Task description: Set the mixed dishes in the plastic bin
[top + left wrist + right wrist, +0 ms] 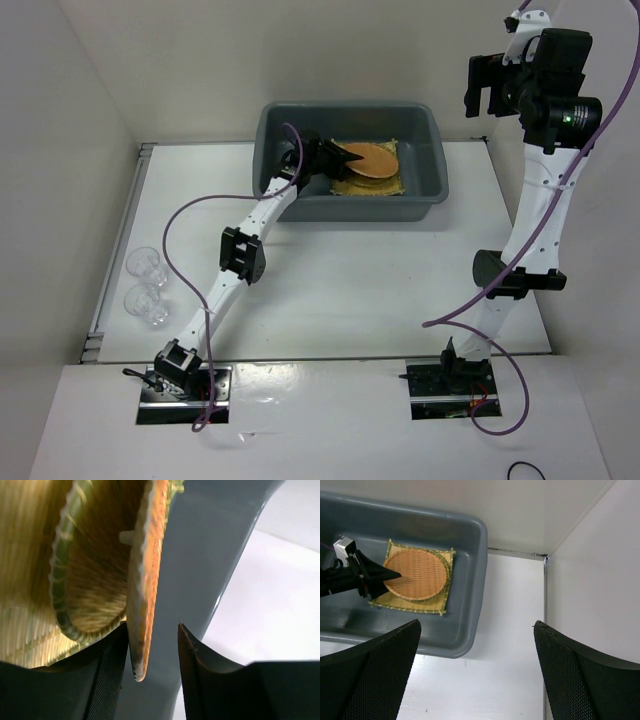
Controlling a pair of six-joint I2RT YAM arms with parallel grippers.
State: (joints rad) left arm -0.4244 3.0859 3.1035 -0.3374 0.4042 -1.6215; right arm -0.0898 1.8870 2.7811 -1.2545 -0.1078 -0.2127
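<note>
The dark grey plastic bin (420, 135) stands at the back of the table. Inside it lies a square tan woven mat (385, 187) with a flat orange-brown round plate (378, 160) on top. In the left wrist view a round woven disc (85, 580) with a green rim shows under the plate (147, 555). My left gripper (345, 155) reaches into the bin; its jaws are open around the plate's rim, with a gap on one side. Two small clear cups (145, 263) (148, 303) stand on the table at the left. My right gripper (490, 85) hangs open and empty, high at the back right.
The enclosure's white walls close in on the left, back and right. A metal rail (115, 260) runs along the table's left edge beside the cups. In the right wrist view the bin's corner (470, 640) lies below the open fingers (560, 655).
</note>
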